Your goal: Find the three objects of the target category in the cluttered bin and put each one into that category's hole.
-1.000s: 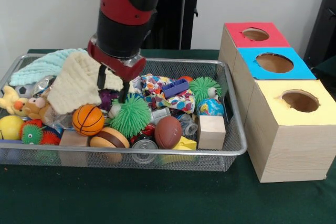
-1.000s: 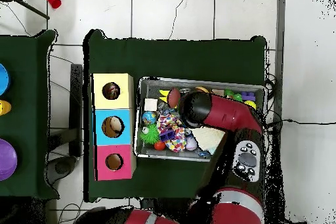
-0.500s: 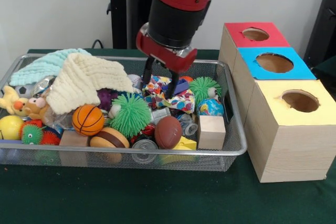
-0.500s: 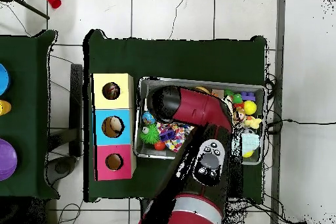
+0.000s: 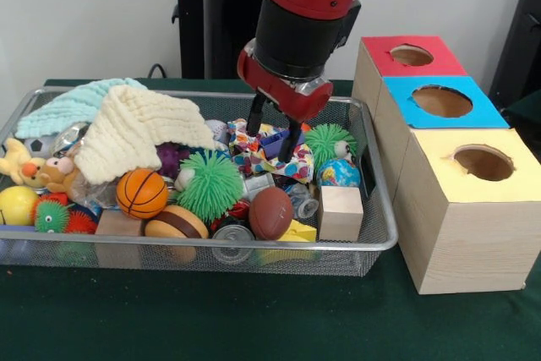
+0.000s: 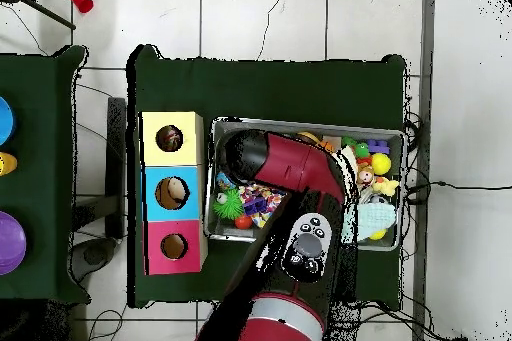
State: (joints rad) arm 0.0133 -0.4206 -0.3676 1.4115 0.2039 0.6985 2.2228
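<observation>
The wire mesh bin (image 5: 382,241) is full of toys. A white bundle with multicolour spots (image 5: 297,167) lies in its middle right, and more of the same print (image 5: 243,136) shows to its left; I cannot tell how many bundles there are. My gripper (image 5: 272,136) is open just above this print, its fingers (image 5: 290,143) either side of a blue brick (image 5: 275,137). The yellow-surround hole (image 5: 483,162) is in the nearest wood box and empty-looking. In the overhead view my arm (image 6: 285,162) covers the gripper; the print (image 6: 262,213) shows beside it, near the blue box.
A cream knitted cloth (image 5: 135,131) and a mint cloth (image 5: 68,106) lie at the bin's left. A globe ball (image 5: 340,173), green spiky balls (image 5: 210,185), a basketball (image 5: 141,194), a football (image 5: 270,212) and a wood block (image 5: 341,212) surround the print. Blue-surround (image 5: 442,101) and red-surround (image 5: 412,55) holes lie behind.
My gripper has moved from the cream cloth to the right, over the spotted print, and come a little higher. The cream cloth now lies draped over the toys at the left.
</observation>
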